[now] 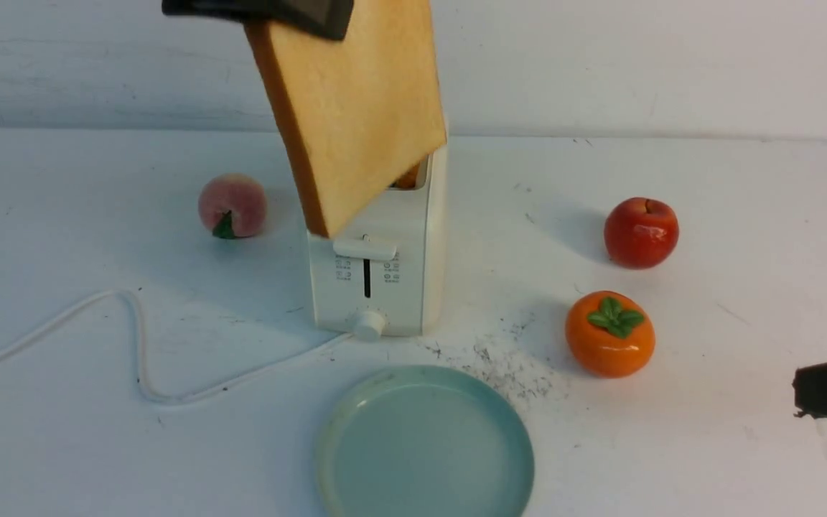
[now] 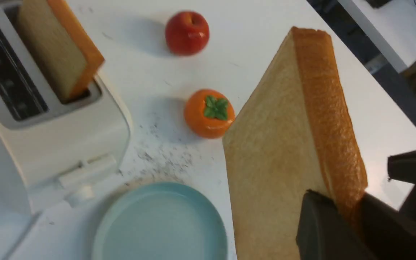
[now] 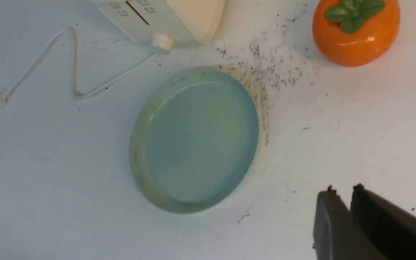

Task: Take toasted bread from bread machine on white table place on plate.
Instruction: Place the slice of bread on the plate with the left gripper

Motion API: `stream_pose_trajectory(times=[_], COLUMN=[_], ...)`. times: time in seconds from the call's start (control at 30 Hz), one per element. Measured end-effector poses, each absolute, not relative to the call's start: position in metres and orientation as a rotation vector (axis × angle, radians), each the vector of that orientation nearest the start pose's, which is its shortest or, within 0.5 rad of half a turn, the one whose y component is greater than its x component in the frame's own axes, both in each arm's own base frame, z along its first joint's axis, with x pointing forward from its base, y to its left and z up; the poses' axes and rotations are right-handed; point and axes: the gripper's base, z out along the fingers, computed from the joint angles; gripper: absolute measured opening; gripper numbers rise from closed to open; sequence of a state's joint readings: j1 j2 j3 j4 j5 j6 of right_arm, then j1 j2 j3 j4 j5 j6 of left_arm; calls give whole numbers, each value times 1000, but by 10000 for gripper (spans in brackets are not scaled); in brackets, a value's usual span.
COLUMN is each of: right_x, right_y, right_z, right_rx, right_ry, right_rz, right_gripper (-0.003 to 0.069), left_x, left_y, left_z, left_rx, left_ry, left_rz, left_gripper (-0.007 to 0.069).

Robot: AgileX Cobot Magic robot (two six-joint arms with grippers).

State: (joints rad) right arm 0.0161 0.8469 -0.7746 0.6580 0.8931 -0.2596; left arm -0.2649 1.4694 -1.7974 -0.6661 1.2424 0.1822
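Golden toasted bread (image 1: 356, 108) hangs corner-down in your clenched left gripper (image 2: 343, 206), clear of the bread machine (image 1: 385, 280), the plate (image 1: 334, 459) lying toward the white table (image 1: 708, 445)'s near edge; right gripper (image 3: 341, 191) near-closed, empty.

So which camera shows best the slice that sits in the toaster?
The left wrist view: the slice stands in the toaster's slot. The front view shows only a sliver behind the lifted slice; the right wrist view shows none.

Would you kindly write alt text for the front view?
The left gripper holds a square golden toasted bread slice tilted above the cream-white boxy toaster on the white table. An empty round pale teal plate lies in front of it.
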Motion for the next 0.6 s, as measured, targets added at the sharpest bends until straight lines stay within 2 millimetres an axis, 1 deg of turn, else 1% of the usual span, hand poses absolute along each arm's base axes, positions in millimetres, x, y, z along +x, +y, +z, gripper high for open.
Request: stream_pose_trajectory(times=[0.07, 0.17, 0.2, 0.3, 0.33, 0.37, 0.4, 0.43, 0.47, 0.53, 0.6], right_x=[149, 149, 149, 148, 148, 148, 147, 147, 147, 147, 147], right_y=[46, 46, 46, 46, 47, 47, 47, 47, 47, 47, 47], right_z=[330, 330, 330, 330, 330, 329, 329, 329, 329, 329, 329], right_rx=[-49, -51, -52, -56, -58, -59, -61, -62, -63, -64, -65], right_ry=[2319, 2322, 2323, 2331, 2335, 2336, 2341, 2343, 2343, 2347, 2347], right_rz=[685, 686, 687, 691, 692, 693, 695, 696, 697, 698, 698], right_gripper=[85, 86, 85, 90, 90, 91, 93, 94, 95, 98, 99], left_x=[261, 261, 261, 260, 259, 258, 256, 255, 255, 257, 261], left_y=[-130, -134, -135, -138, -139, -139, -140, -142, -143, -143, -141], left_z=[465, 441, 429, 383, 372, 367, 352, 336, 327, 312, 297], left_rx=[516, 479, 461, 400, 386, 378, 364, 312, 265, 168, 47], left_ry=[2294, 2374, 2415, 2551, 2573, 2590, 2606, 2600, 2582, 2542, 2511], left_rz=[-989, -1077, -1103, -1192, -1227, -1236, -1285, -1344, -1374, -1390, -1369], left_gripper=[77, 77, 77, 77, 77, 77, 77, 77, 77, 77, 77])
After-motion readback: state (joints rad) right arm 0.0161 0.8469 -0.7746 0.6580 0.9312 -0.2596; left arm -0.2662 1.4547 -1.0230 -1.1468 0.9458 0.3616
